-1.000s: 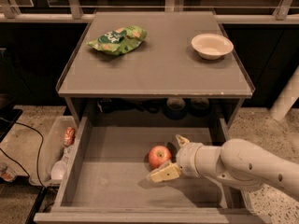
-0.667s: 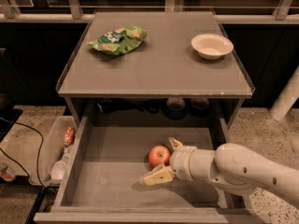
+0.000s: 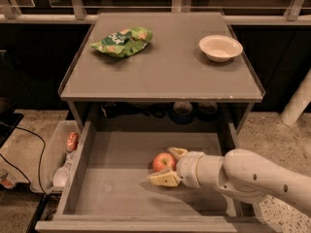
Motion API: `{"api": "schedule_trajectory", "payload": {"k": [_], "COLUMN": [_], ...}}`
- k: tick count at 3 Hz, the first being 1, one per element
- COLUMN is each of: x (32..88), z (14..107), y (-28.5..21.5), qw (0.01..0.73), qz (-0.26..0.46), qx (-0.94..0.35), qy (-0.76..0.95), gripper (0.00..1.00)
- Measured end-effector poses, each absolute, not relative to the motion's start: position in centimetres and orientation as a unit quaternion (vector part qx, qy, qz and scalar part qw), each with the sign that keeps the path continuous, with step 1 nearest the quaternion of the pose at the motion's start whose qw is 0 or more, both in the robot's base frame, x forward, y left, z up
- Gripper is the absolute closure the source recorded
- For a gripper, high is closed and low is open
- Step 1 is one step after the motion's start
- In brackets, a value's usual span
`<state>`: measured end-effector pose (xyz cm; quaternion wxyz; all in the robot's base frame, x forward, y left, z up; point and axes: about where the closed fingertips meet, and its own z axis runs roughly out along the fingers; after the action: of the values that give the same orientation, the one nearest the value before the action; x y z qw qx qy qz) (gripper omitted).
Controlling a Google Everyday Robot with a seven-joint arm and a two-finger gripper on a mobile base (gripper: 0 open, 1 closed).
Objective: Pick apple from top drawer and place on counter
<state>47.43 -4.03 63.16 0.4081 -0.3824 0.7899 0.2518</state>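
Now, the point that matters is that the small round red apple [image 3: 164,161] lies between the jaws, not off to one side of them. The white robot arm's two-finger gripper [image 3: 162,165] reaches in from the right, low inside the wide shallow grey top drawer [image 3: 116,191]. The apple sits straight ahead of its wrist. One tan jaw stands behind the fruit, towards the drawer's back. The other stands in front, towards the drawer's front lip. The jaws are spread wide, with the apple in the gap. Whether either pad touches the skin I cannot tell.

Being round, the apple has no long axis to line up with, so in my judgement closing squarely across its middle is all the next move asks. A grip taken too near the top could let it roll away over the bare drawer floor.

The apple rests on that floor, right of the middle. It is red with a yellowish patch on its upper side, smooth and whole.

Above, the flat matte grey table [image 3: 160,79] carries a crumpled green snack bag [image 3: 122,41] and a cream bowl [image 3: 220,47], well apart, with bare surface between them for the fruit.
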Motion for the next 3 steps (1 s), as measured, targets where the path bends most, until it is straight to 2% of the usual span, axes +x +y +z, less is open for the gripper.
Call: {"api": "schedule_trajectory", "payload": {"k": [3], "x": [47.42], "z": [63.16], "y": [-4.02], "qw": [0.408], "qz": [0.252], "qx": [-0.382], "qy": [0.79], "gripper": [1.0]}}
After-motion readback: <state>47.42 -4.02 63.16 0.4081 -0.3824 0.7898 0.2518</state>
